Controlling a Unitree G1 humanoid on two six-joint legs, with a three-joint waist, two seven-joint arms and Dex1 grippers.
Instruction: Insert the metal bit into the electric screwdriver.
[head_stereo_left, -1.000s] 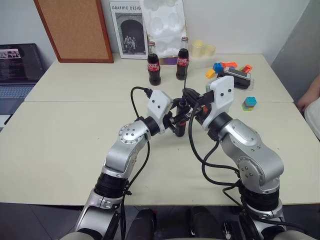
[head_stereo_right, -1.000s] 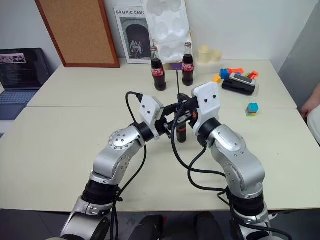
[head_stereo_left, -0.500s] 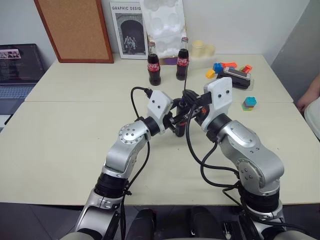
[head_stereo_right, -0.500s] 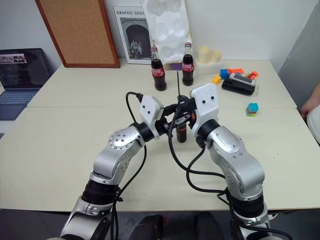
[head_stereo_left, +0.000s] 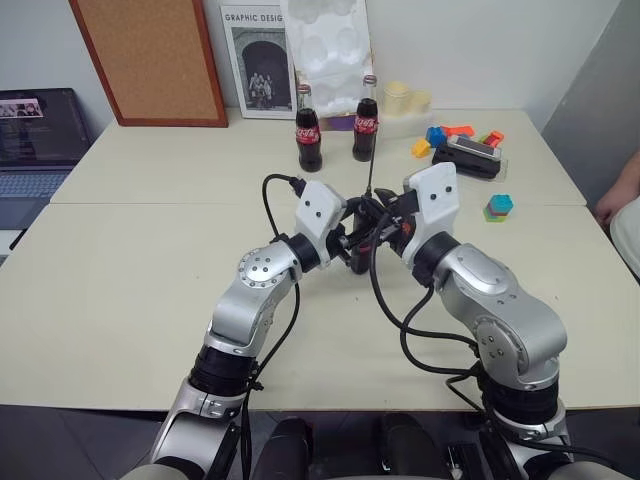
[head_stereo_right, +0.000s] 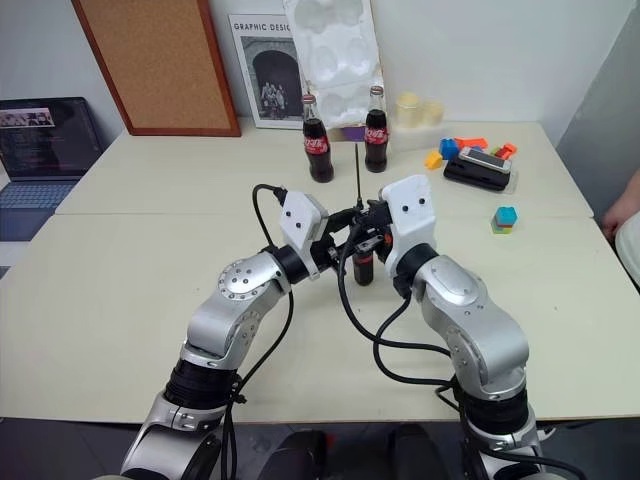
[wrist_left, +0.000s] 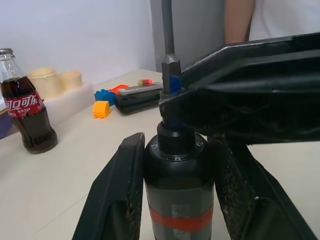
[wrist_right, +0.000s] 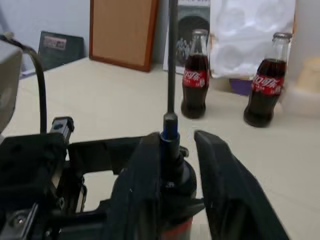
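Above the middle of the pale beige counter (head_stereo_left: 130, 290), the black pen-shaped electric screwdriver with a red band (wrist_left: 179, 197) is held upright by the left gripper (wrist_left: 177, 200), whose jaws are clamped on both sides of its body. The very thin dark-grey metal bit (wrist_right: 171, 60) stands straight up from the narrow top of the tool, and its thicker lower end with a blue ring appears to sit in the socket.

The right gripper (wrist_right: 175, 150) is placed around this lower end. Its jaws are seen slightly apart, one on each side of the bit, and it cannot be told whether the bit is touched by them.

The bit is judged to be light, stiff and smooth, so it can slip or tilt easily; it is best taken low, at the thicker end. The screwdriver is heavier and rigid, and it is well taken at its wide body.

Behind the grippers, two dark cola bottles (head_stereo_left: 308, 140) are standing, apart from the tool. Coloured toy blocks (head_stereo_left: 498, 206) lie well to the right. Open room is left above the bit, so a straight retreat upward or backward seems safe.
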